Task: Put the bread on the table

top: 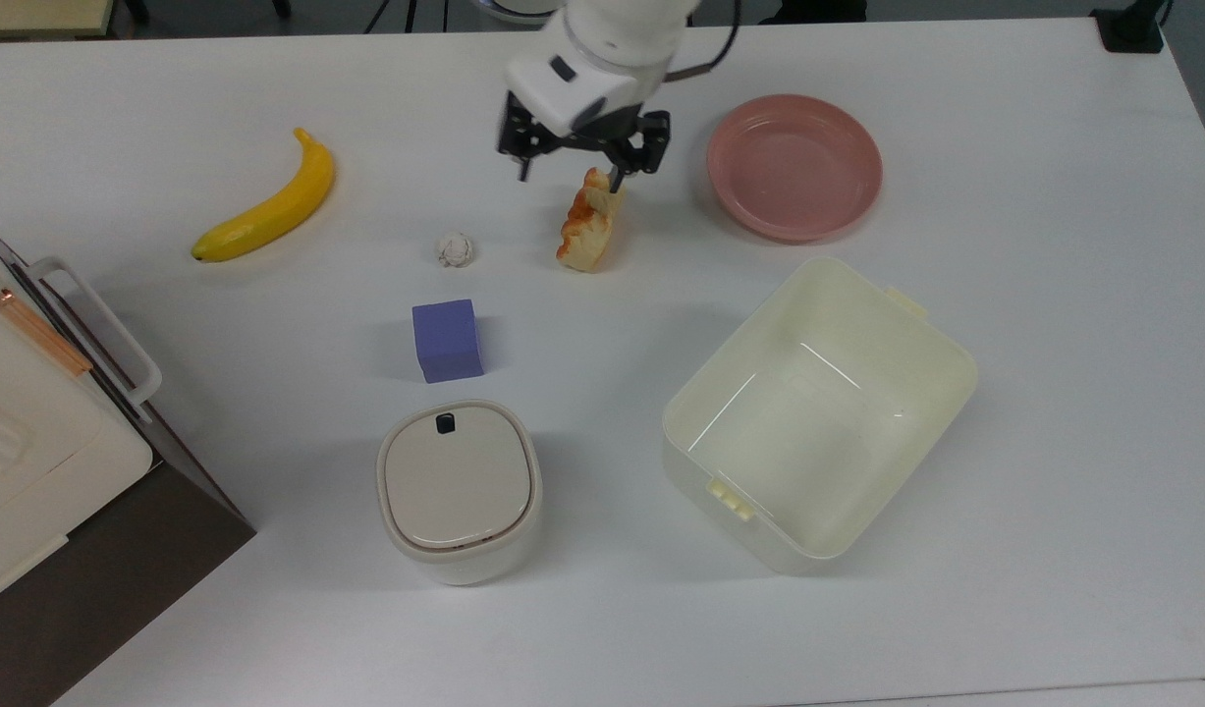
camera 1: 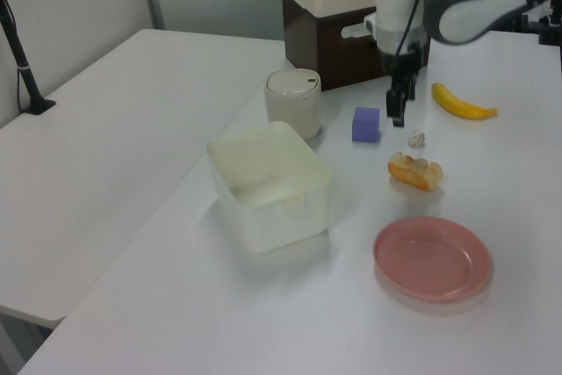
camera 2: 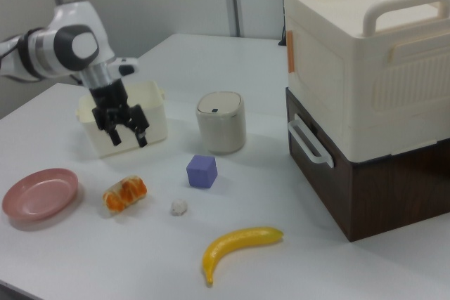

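The bread [top: 587,231], a short slice with pale crumb and orange-brown crust, lies on the white table [top: 1054,295], between the small whitish ball and the pink plate. It also lies free in the left view [camera 1: 415,171] and in the right view [camera 2: 124,193]. My gripper [top: 582,162] hangs above the bread's far end, open, with nothing between its fingers. In the left view the gripper [camera 1: 399,104] is raised well above the tabletop, and in the right view the gripper [camera 2: 129,135] stands spread apart over the slice.
A pink plate [top: 794,167] sits to the top view's right of the bread. A cream bin [top: 828,267], a lidded white canister [top: 458,486], a purple cube [top: 447,339], a whitish ball [top: 455,248] and a banana [top: 268,206] share the table. A cream-and-brown box [top: 32,422] fills the top view's left edge.
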Available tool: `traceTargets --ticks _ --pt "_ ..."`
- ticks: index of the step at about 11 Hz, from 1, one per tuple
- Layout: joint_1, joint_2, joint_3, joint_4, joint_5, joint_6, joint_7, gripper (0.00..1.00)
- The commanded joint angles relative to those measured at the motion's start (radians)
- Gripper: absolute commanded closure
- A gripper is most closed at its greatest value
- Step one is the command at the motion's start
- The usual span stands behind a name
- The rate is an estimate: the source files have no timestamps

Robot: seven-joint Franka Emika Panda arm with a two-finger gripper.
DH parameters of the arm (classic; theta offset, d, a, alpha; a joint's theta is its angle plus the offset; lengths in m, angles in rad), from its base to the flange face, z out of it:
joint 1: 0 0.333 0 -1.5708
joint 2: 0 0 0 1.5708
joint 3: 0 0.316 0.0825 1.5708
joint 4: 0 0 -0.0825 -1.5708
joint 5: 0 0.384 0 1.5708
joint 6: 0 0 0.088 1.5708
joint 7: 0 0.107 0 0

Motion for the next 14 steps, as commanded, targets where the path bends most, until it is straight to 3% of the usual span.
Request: traceTargets --ticks 1,3,5,9,14 --pt "-0.029 -0.024 -0.078 0.185 0.048 -0.204 -0.1 0.0" --pt "-0.078 -0.025 -0.092 0.268 0.154 -0.218 -0.101 0.0" --pt "-0.112 -0.022 -0.11 0.317 0.211 -0.227 -0.105 0.0" --pt "-0.143 -0.022 -0.121 0.371 0.197 -0.267 -0.115 0.0" --pt "-0.136 -0.025 -0.119 0.373 0.176 -0.281 -0.14 0.0"
